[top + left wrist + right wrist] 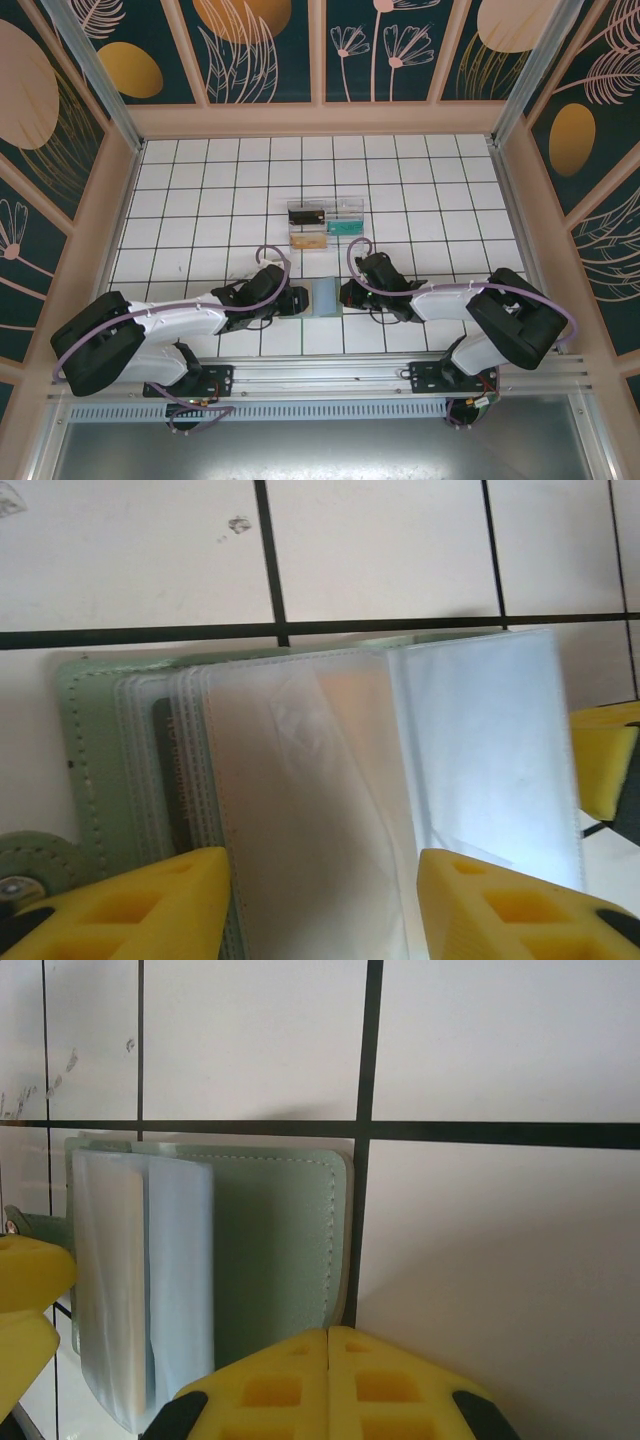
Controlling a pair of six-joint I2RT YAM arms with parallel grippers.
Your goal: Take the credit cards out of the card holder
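Card holder (300, 760) lies between parted left jaws — shut right jaws beside it.

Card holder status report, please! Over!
Left gripper open above soft green folding card holder. Right gripper shut at its cover edge. Clear plastic tray apart, farther back.

The card holder (95, 740) is cut off below, partly behind yellow fingers (130, 905). Its frosted sleeves (300, 780) blur whatever lies inside.
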